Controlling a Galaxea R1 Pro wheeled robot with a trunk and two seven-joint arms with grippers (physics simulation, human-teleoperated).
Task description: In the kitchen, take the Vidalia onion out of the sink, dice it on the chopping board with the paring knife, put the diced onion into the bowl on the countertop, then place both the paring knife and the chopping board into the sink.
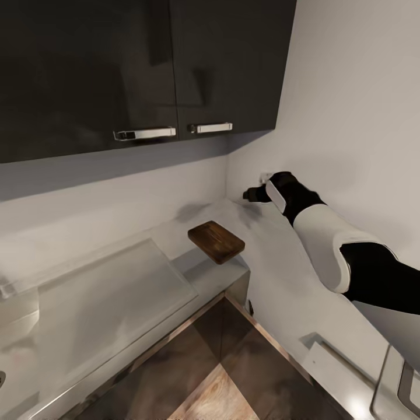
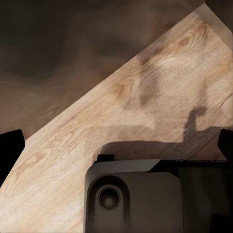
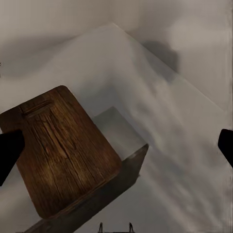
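The brown wooden chopping board (image 1: 216, 241) lies flat on the countertop (image 1: 280, 274) near the inner corner, at the worktop's front edge. In the right wrist view the chopping board (image 3: 63, 150) shows its slot handle at one end. My right gripper (image 1: 252, 195) hovers beyond the board, close to the corner wall, and the right gripper (image 3: 116, 148) is open with nothing between its fingertips (image 3: 9, 150). My left gripper (image 2: 116, 145) is open and empty over the wood floor (image 2: 121, 87). The Vidalia onion, paring knife and bowl are out of view.
Glossy black upper cabinets (image 1: 146, 64) with chrome handles hang above the counter. A flat pale panel (image 1: 111, 291) lies on the counter at left. A framed pale fixture (image 1: 396, 379) sits at bottom right; I cannot tell if either belongs to the sink. Wood floor (image 1: 216, 396) lies below.
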